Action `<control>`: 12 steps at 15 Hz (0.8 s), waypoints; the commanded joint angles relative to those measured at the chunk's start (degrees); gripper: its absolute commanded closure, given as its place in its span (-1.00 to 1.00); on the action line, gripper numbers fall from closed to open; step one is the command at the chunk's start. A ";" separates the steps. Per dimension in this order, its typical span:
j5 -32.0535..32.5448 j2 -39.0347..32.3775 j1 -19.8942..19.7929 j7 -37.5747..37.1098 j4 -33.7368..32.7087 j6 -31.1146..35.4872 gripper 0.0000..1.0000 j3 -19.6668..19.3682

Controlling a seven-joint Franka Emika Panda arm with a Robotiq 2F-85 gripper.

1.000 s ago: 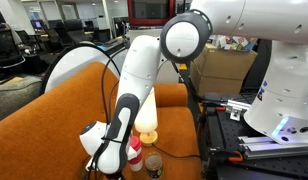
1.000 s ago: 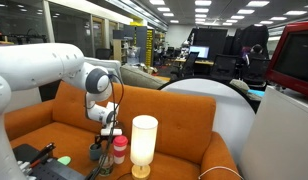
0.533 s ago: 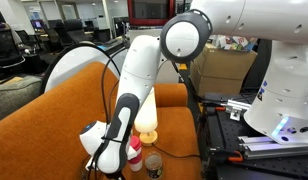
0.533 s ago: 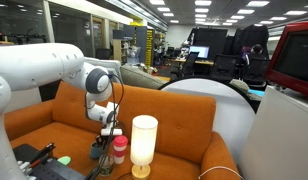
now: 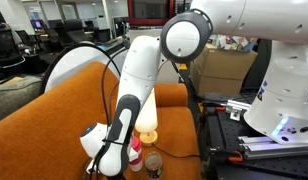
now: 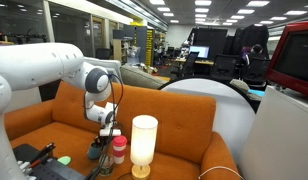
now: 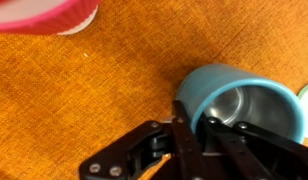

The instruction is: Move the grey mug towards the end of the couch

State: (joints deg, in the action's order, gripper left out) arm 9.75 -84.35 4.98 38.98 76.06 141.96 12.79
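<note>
Three views, yet only the wrist view shows the contact up close. There the gripper (image 7: pixel 206 128) comes in from 6 o'clock, its jaws straddling the near wall of the grey mug (image 7: pixel 246 104); whether they pinch it I cannot tell. The mug stands upright on the couch (image 7: pixel 94 95) seat, with the red-and-white tumbler (image 7: pixel 44 14) at its 10 o'clock. Only the exterior views show the glowing lamp (image 6: pixel 144 143), at the tumbler's 3 o'clock, and the couch's rounded back.

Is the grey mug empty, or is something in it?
Empty, as far as shows: the wrist view looks down into the grey mug, whose shiny bare inside is visible; the tool hides part of it.
</note>
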 commanded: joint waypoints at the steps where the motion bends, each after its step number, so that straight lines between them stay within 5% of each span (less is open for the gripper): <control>1: 1.22 2.30 0.22 1.49 3.70 2.21 0.95 0.06; 12: 8.12 6.87 0.74 13.62 10.80 4.81 0.95 0.47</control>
State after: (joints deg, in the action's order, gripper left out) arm 15.46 -81.23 6.45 49.11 81.49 144.52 13.06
